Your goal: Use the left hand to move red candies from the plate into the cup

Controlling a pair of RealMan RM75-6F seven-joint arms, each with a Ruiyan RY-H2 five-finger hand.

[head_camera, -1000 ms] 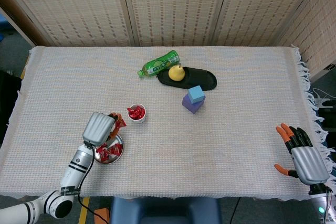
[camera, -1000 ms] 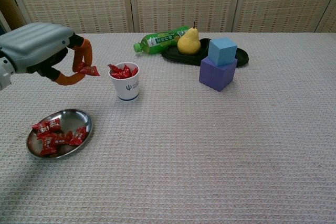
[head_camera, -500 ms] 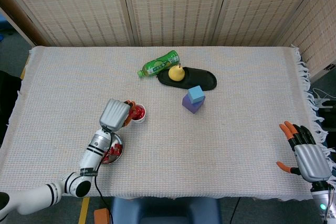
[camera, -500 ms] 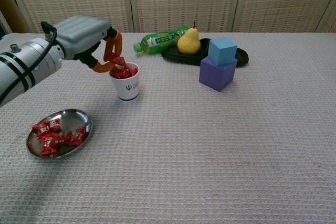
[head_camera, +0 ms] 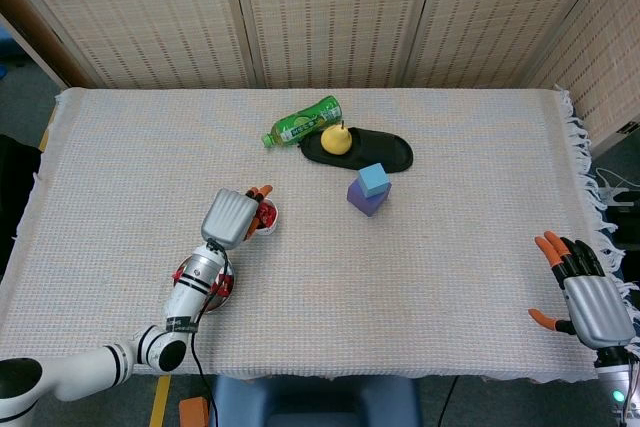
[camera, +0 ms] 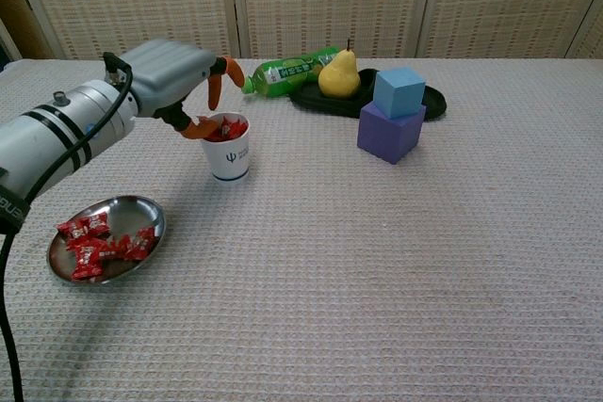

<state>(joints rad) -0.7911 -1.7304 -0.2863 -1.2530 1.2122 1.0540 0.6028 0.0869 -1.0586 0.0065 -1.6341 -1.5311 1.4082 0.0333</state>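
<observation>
A white paper cup (camera: 227, 154) (head_camera: 266, 218) holds several red candies (camera: 226, 128). My left hand (camera: 174, 72) (head_camera: 230, 217) hovers just over its left rim with the orange-tipped fingers (camera: 215, 91) spread apart and nothing pinched between them. The steel plate (camera: 135, 212) lies near the front left with several red candies (camera: 98, 243) in it. In the head view my forearm covers most of the plate (head_camera: 229, 286). My right hand (head_camera: 590, 302) hovers above the table's near right corner, fingers spread, holding nothing.
Behind the cup a green bottle (camera: 287, 70) lies on its side next to a black tray (camera: 431, 101) carrying a yellow pear (camera: 340, 74). A blue cube (camera: 399, 90) is stacked on a purple block (camera: 387, 133) right of the cup.
The left hand carried a red candy from beside the plate to the cup, then its fingers spread and the candy is no longer pinched. The right hand barely moved.
</observation>
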